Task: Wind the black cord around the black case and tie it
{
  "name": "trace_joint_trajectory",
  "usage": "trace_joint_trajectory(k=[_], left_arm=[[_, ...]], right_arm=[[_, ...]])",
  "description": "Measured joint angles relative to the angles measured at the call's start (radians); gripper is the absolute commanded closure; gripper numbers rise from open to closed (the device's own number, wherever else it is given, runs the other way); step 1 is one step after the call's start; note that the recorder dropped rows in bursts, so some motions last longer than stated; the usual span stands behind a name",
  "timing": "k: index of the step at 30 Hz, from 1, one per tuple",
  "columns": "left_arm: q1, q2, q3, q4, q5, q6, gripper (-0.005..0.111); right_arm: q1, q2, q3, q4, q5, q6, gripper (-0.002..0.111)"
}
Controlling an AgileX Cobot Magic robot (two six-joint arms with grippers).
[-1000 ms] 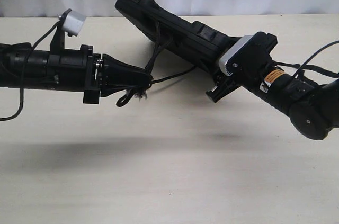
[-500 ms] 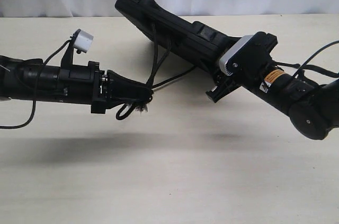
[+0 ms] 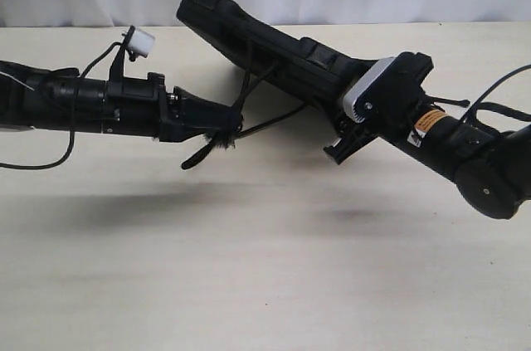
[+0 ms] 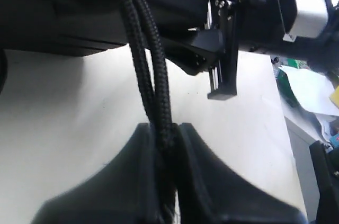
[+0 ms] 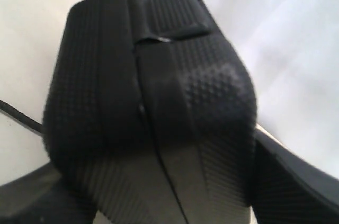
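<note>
The black case (image 3: 265, 46) is held in the air above the pale table (image 3: 265, 276), tilted so that its far end points up toward the back and its near end sits in the right gripper (image 3: 338, 114), whose jaws are closed on it. From the right wrist view the case (image 5: 153, 102) fills the frame, its textured shell wedged between the two fingers of the right gripper (image 5: 159, 195).

The black cord (image 3: 242, 85) crosses the case's body and drops in two strands to the left gripper (image 3: 233, 124), which pinches it between narrowly closed jaws. The left wrist view shows the braided strands of the cord (image 4: 145, 60) running side by side from the case (image 4: 63, 12) down into the tight gap of the left gripper (image 4: 165, 131). Just under those jaws hangs the frayed grey tuft (image 3: 222, 144) beside a short loose loop (both clear of the table). Another strand runs from the left gripper toward the underside of the case near the right gripper
</note>
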Motion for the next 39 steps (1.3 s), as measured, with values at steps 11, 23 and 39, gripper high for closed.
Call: trace_joint_trajectory(k=[11, 23, 39], left_arm=[[0.000, 0.061, -0.049, 0.053, -0.053, -0.117, 0.107], [-0.012, 0.061, -0.062, 0.095, -0.266, -0.266, 0.107], [-0.126, 0.061, -0.287, 0.349, -0.446, -0.621, 0.107]], right_arm=[[-0.004, 0.000, 0.000, 0.026, 0.002, 0.000, 0.104], [0.002, 0.000, 0.000, 0.046, 0.002, 0.000, 0.104], [0.002, 0.000, 0.000, 0.046, 0.008, 0.002, 0.104]])
